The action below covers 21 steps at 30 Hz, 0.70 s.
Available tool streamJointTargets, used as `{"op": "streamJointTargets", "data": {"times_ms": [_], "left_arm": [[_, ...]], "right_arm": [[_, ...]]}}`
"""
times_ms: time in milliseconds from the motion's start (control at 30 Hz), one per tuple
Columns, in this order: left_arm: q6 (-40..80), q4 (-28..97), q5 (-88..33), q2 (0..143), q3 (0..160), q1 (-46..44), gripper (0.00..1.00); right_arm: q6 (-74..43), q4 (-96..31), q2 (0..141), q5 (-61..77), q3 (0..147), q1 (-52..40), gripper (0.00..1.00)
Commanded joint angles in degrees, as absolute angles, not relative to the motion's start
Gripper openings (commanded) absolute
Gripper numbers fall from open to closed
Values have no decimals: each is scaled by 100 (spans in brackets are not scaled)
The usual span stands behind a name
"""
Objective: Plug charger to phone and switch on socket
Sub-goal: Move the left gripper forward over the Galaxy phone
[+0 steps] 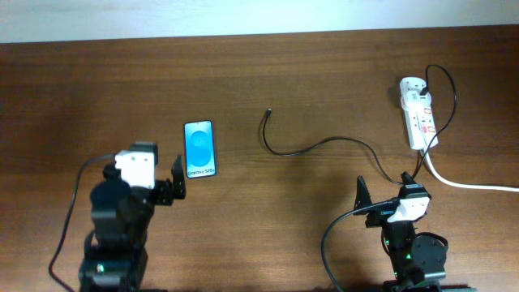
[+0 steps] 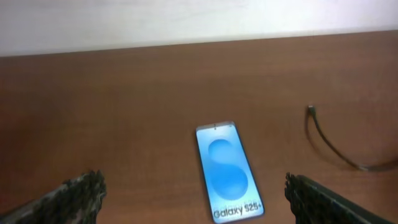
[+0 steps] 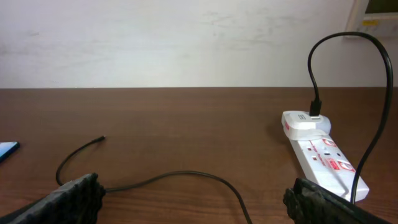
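The phone [image 1: 199, 148] lies face up left of the table's middle, its blue screen lit and the Galaxy text at its near end. It is also in the left wrist view, phone [image 2: 227, 180], ahead of my open left gripper [image 2: 196, 202] and untouched. From above, the left gripper [image 1: 154, 182] sits just below and left of it. The charger [image 1: 324, 142] is a thin black cable whose free tip [image 1: 268, 112] lies on the wood; its other end runs to the socket [image 1: 419, 113] at the far right. My open right gripper [image 3: 193, 202] hovers over the charger [image 3: 186, 177], empty.
A thick white cord [image 1: 470, 185] leaves the socket [image 3: 320, 152] toward the right edge. A white adapter [image 3: 306, 121] with a black plug stands at the strip's far end. The table's far edge meets a pale wall [image 1: 243, 18].
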State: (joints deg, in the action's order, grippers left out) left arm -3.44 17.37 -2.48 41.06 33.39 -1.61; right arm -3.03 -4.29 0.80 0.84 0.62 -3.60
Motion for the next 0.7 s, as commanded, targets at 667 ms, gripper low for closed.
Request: {"op": "streamJointTargets", "data": {"times_ms": [667], "left_arm": [[-611,3024,-281,6628,5041,-784,99]], "right_arm": [[-329,-456,21,36,32,-412,98]]}}
